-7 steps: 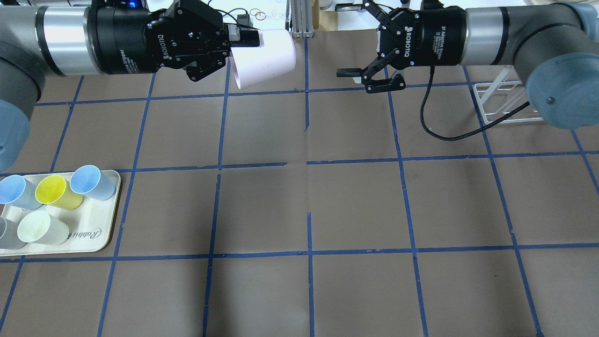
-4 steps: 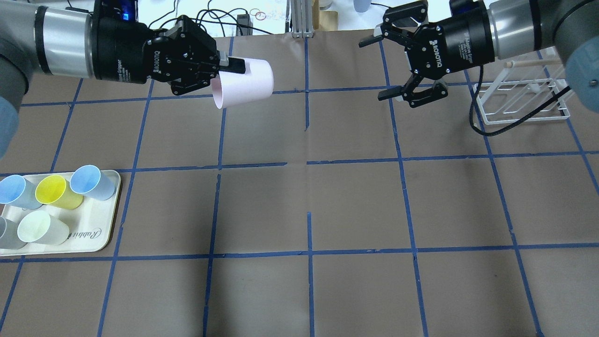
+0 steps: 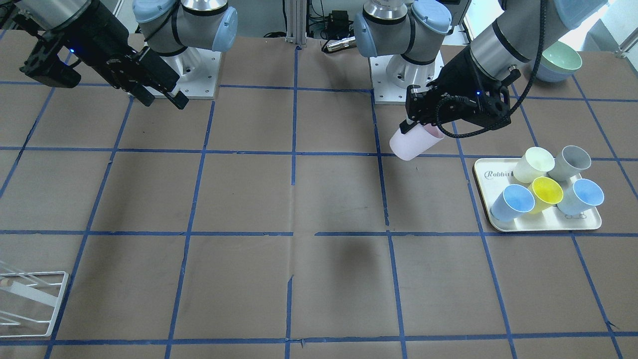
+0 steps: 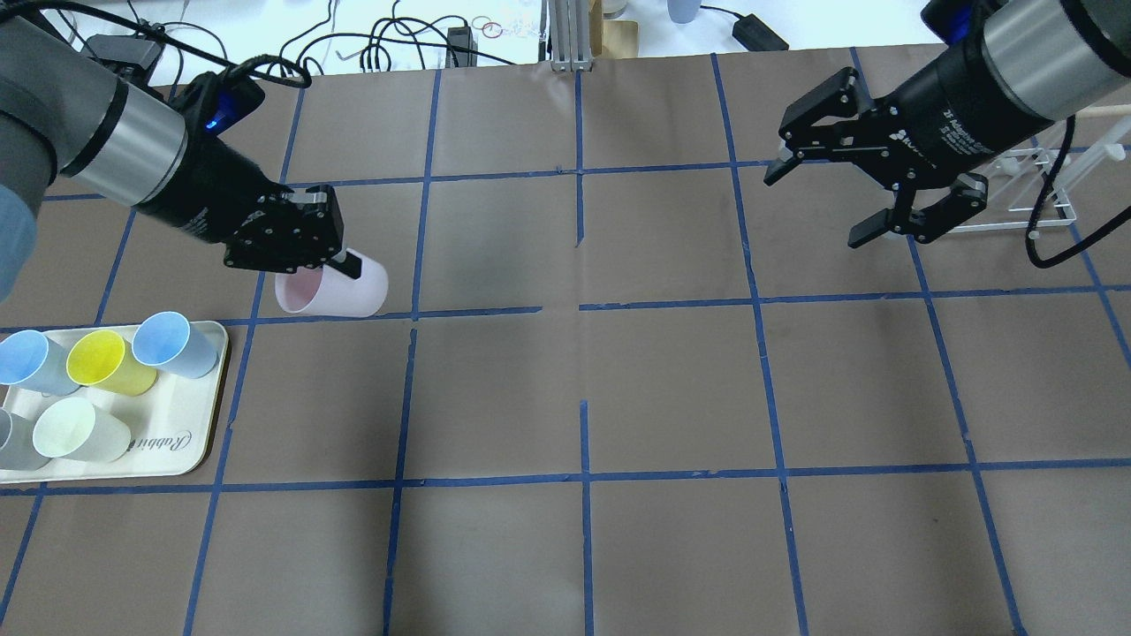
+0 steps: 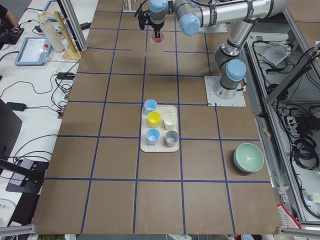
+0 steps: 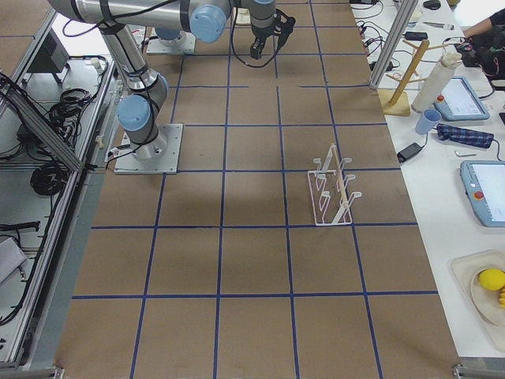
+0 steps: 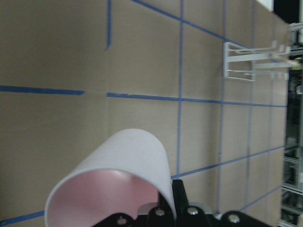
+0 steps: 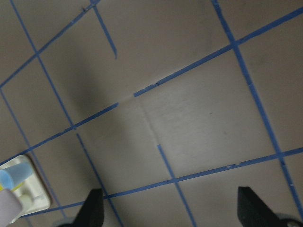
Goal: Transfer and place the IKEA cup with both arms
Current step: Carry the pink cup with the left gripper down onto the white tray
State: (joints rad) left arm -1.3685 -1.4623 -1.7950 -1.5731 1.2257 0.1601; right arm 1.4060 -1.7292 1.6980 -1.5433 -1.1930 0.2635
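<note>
Sideways, IKEA cup (image 4: 346, 293), left tool (image 4: 341, 268) pinching rim

From overhead, only one finger (image 4: 350, 263) of my left gripper (image 4: 340, 265) shows, lying on the outer wall of the IKEA cup (image 4: 340, 287). The other finger is hidden by the cup. My left wrist view cuts off the cup's near rim at its lower edge. My right wrist view catches just two fingertips (image 8: 93, 208) of my right gripper (image 8: 174, 208), at the bottom edge. At my left, the tray (image 4: 181, 402) and its grey cup (image 4: 13, 450) run off the overhead frame. The wire rack (image 3: 30, 294) is cut by the front view's edge. In both side views my grippers are too small to judge.
</note>
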